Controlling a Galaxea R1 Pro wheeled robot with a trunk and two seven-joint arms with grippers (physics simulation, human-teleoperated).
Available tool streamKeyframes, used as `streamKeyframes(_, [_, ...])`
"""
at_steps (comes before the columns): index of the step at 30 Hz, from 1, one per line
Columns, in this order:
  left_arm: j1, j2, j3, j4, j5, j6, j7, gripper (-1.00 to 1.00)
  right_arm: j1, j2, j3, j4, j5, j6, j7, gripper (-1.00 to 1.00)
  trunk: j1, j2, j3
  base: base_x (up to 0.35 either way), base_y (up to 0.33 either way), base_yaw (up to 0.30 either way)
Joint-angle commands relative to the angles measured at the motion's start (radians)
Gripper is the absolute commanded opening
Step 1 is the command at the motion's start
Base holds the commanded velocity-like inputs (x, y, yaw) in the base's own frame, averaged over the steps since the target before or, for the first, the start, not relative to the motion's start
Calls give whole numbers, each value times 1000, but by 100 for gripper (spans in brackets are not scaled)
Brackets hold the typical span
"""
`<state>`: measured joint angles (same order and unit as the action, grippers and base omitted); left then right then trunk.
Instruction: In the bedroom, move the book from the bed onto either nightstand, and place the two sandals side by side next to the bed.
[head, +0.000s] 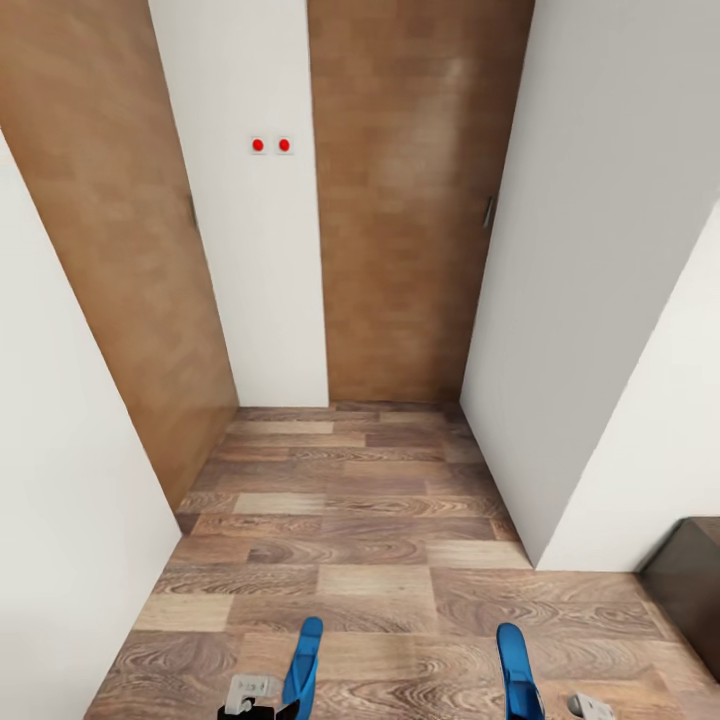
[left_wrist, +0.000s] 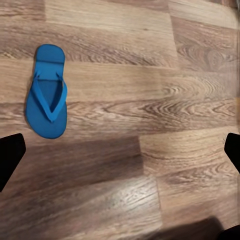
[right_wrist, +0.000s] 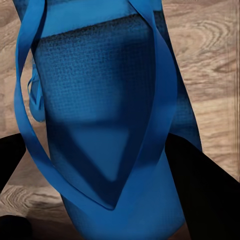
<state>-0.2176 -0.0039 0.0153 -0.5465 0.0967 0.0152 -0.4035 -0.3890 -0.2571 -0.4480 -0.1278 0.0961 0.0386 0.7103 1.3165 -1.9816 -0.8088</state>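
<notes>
- The robot faces a narrow hallway with a wood-plank floor (head: 380, 520). Two brown wooden doors (head: 410, 220) stand at the far end between white walls. A pair of small red dots (head: 271, 145) sits on the white strip between the doors.
- The right gripper (right_wrist: 107, 200) has its dark fingers (right_wrist: 205, 190) pressed on either side of a bright blue flat flip-flop, the right sandal (right_wrist: 100, 100). I judge it clamped on the sole. That would explain why the thong straps loom so close to that wrist camera, with the floor far behind.
- In the head view the right sandal (head: 518, 670) is at the near right, heel pointing away, just beside the right gripper (head: 590, 705). This looks like a carrying pose.
- The left gripper (left_wrist: 120, 155) has its fingers (left_wrist: 10, 160) wide apart with nothing between them.
- Its camera looks down on a second bright blue flip-flop, the left sandal (left_wrist: 46, 92), seemingly flat on the planks. In the head view it (head: 305, 665) is at the near left, just beside the left gripper (head: 250, 695).
- A dark brown cabinet corner (head: 690, 590) juts in at the near right.
- Judgement: both sandals are out here, so placing them by the bed is not yet done.
</notes>
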Motion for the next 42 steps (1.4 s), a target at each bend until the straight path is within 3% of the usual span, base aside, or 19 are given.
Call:
streamKeyframes(1, [0,0,2,0,9,2,-5,100,-1,0,-9,-1,10,4,4,-100,0,0,-1,0,0,-273])
streamKeyframes(15, [0,0,2,0,9,2,-1,100,-1,0,-9,-1,10,4,3,-100,0,0,-1,8,0,-78])
streamKeyframes(30, [0,1,3,0,9,3,0,100,-1,0,-9,-1,10,4,3,-100,0,0,-1,287,-26,0])
streamKeyframes(42, [0,0,2,0,9,3,0,100,-1,1,-9,0,10,4,3,-100,0,0,-1,116,-118,0])
